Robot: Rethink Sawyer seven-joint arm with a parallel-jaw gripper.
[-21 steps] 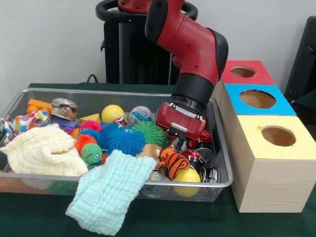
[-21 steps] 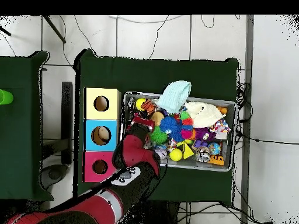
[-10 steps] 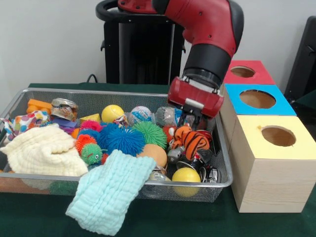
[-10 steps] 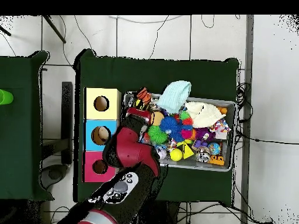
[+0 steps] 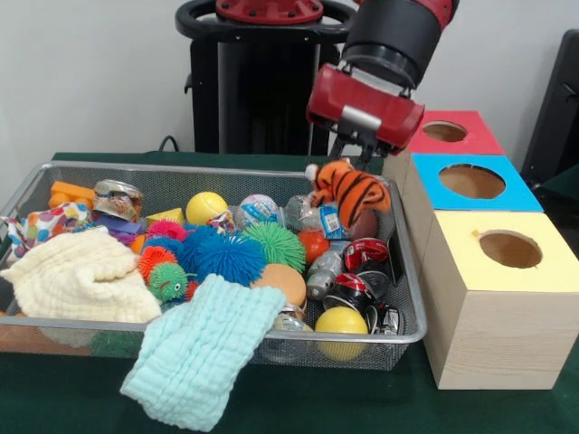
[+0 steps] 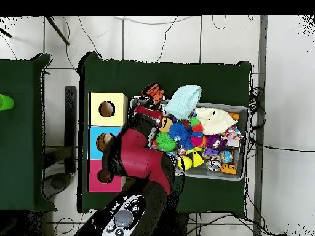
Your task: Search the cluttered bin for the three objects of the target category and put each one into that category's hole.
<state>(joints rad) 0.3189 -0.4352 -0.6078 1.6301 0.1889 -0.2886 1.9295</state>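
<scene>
— Gripper (image 5: 355, 155) is up in the air, above the right end of the wire bin (image 5: 409, 298). What does it hold?

— It is closed on a striped tiger toy (image 5: 348, 193), orange with black. The toy hangs from the fingers, clear of the other things in the bin.

— Where is it compared with the boxes?

— Just beside the yellow box, on the bin's side, at about the height of the box tops. The red box (image 5: 450, 132) is behind the blue one, and the yellow box (image 5: 507, 258) is in front. Each has a round hole on top.

— And under the toy?

— Some cans, a red ball (image 5: 314, 244), a yellow ball (image 5: 342, 323). More to the left are a green spiky ball (image 5: 273, 242) and a blue spiky ball (image 5: 224, 256). A mint cloth (image 5: 201, 348) hangs over the front rim, and a cream cloth (image 5: 80, 278) lies at the left end.
</scene>
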